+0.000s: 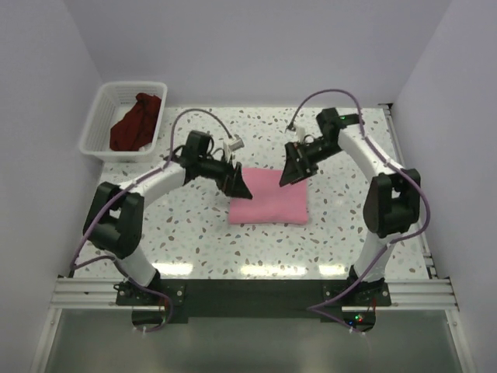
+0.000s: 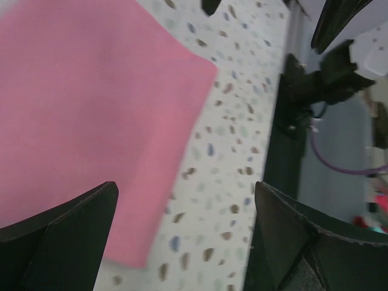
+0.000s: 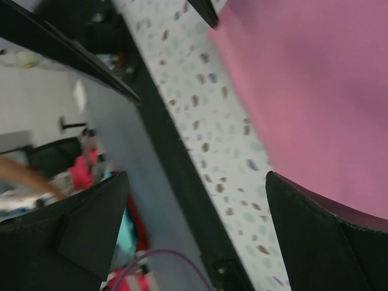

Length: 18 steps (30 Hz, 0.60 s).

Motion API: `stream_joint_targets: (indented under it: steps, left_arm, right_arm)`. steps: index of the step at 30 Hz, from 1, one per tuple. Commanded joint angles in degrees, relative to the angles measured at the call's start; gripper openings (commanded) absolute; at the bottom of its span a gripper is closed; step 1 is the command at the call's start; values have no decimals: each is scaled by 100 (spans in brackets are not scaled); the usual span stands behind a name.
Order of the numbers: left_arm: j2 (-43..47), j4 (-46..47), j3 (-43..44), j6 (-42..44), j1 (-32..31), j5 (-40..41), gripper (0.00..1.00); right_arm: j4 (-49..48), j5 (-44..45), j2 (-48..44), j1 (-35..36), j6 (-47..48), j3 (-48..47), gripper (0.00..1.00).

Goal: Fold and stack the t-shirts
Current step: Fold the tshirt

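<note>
Folded pink t-shirt point(image 1: 268, 196) lies mid counter point(image 1: 194, 233), left end effector point(image 1: 239, 185) and right end effector point(image 1: 292, 172) spread wide, empty, at its far corners, so a low pull-away could snag and unfold it; maroon t-shirt point(image 1: 137, 123) sits bunched in far-left basket point(image 1: 101, 109).

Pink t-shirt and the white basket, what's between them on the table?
In the top view, only the left arm and its open left gripper cross the speckled table between the pink t-shirt and the basket.

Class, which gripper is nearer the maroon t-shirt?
Left. The left gripper is over the pink t-shirt's left edge, on the maroon t-shirt's side; the right gripper is over the pink one's right edge, farther off.
</note>
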<state>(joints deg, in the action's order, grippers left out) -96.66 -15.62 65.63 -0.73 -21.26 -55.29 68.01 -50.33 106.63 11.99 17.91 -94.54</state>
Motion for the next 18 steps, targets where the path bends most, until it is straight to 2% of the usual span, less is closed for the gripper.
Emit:
stream_joint_targets:
  steps: [1, 2, 6, 9, 15, 18]
  left_arm:
    - [-72, 1830, -1294, -2446, -684, -1098, 100]
    - [-81, 2104, -1420, -2815, -774, -1124, 100]
    - [-449, 2913, -1597, -3301, -880, -1150, 100]
    - [-967, 2663, -1351, -3101, -845, -1108, 100]
    - [-1961, 2687, -1394, -2986, -257, -1195, 100]
    - [-2181, 2338, -1517, -2574, -81, -1090, 100]
  right_arm:
    - [152, -1883, 394, 696, -543, 883, 99]
    - [-284, -1850, 315, 839, -882, 1068, 99]
    - [-1131, -1691, 349, 1183, -1448, 1789, 99]
    - [-729, -1569, 998, 1104, -923, 1729, 99]
    - [80, -1375, 2263, 340, 202, 1781, 99]
    - [99, -1112, 2433, 41, 459, 2026, 99]
